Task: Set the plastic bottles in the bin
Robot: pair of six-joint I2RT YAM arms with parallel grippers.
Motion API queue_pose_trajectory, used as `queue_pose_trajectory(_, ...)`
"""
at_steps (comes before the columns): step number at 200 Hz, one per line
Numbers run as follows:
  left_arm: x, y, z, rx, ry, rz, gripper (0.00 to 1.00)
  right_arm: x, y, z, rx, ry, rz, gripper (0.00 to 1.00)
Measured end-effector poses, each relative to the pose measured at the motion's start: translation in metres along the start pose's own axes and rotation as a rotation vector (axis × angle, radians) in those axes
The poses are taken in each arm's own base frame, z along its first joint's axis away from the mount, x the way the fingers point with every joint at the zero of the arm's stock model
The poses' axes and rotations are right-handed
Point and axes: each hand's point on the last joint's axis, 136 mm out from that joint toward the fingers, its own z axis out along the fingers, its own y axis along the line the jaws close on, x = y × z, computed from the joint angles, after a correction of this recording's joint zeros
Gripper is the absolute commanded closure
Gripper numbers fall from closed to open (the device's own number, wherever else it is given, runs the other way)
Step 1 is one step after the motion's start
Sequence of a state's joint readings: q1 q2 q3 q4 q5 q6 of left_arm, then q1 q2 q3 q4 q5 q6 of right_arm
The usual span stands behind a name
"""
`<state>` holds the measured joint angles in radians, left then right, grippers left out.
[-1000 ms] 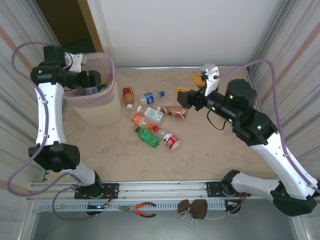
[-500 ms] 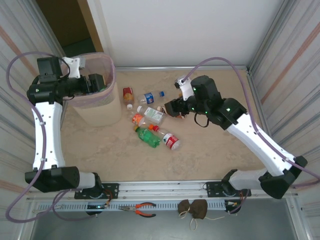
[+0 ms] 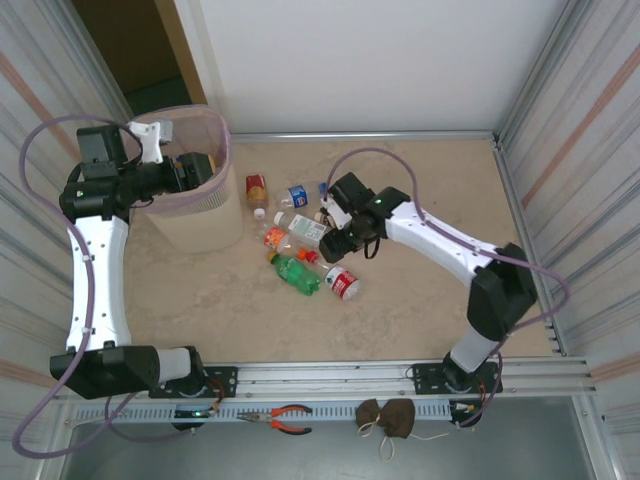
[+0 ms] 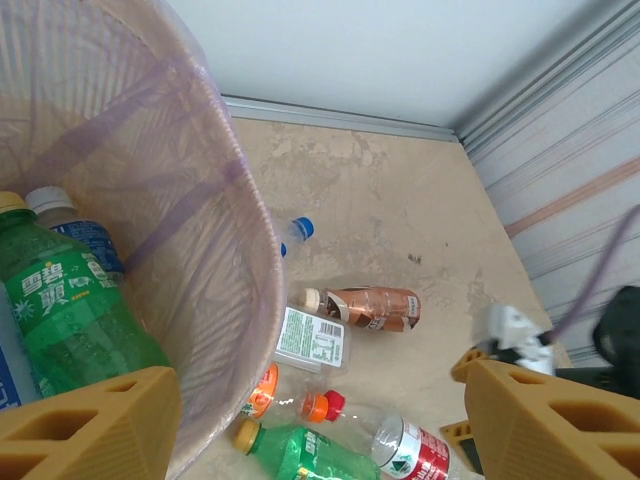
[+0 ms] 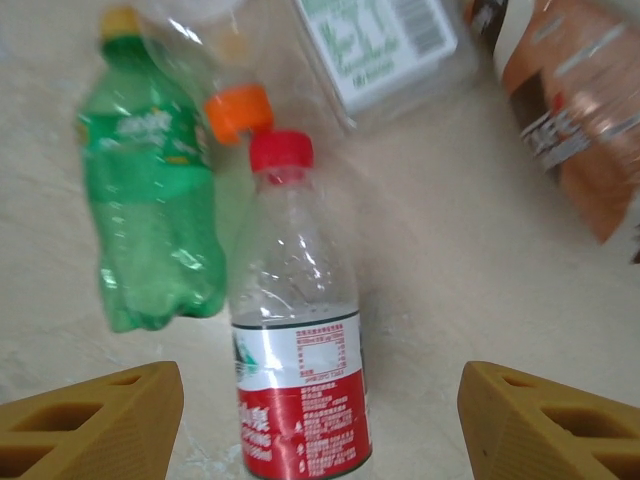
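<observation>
Tabletop [image 3: 420, 310]: beige, marbled.

Directly under R gripper [image 5: 320, 372], lying flat btwn its fingers: red-label btl [image 5: 300, 410], clear, red cap pointing away from tool. Just left of tool: green btl [image 5: 155, 215], yellow cap, flat. Orange cap [image 5: 240, 110] of another btl sits just beside the red cap; body blurred. Ahead of tool: white-label btl [image 5: 385, 45]; ahead-right, brown btl [image 5: 570, 110].

Btwn the 2 tools, on their sides: blue-label btl [image 3: 297, 195], small red btl [image 3: 256, 188].

Below L gripper [image 3: 200, 168]: bin [image 3: 195, 225], upright on table.
</observation>
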<state>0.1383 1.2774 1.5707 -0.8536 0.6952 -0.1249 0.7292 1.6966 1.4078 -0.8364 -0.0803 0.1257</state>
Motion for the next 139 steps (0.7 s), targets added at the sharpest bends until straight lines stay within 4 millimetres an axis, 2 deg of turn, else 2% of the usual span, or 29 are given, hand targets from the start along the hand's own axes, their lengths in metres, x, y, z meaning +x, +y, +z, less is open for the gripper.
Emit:
queue_pose_trajectory(23,-0.001,-0.001,0.001,0.010,-0.006,-0.001,0.25,0.015,0.000,0.031,0.003,0.103,0.002,0.28)
queue_pose_trajectory(54,-0.001,-0.001,0.002,0.016,-0.006,-0.001,0.25,0.025,0.004,0.059,-0.011,0.186,0.003,0.29)
queue_pose_trajectory(108,-0.003,-0.004,0.000,0.022,-0.019,0.007,0.25,0.014,0.008,0.083,-0.024,0.217,0.024,0.33)
queue_pose_trajectory(139,-0.003,-0.004,0.000,0.022,-0.022,0.010,0.25,0.013,0.006,0.090,-0.019,0.232,0.030,0.32)
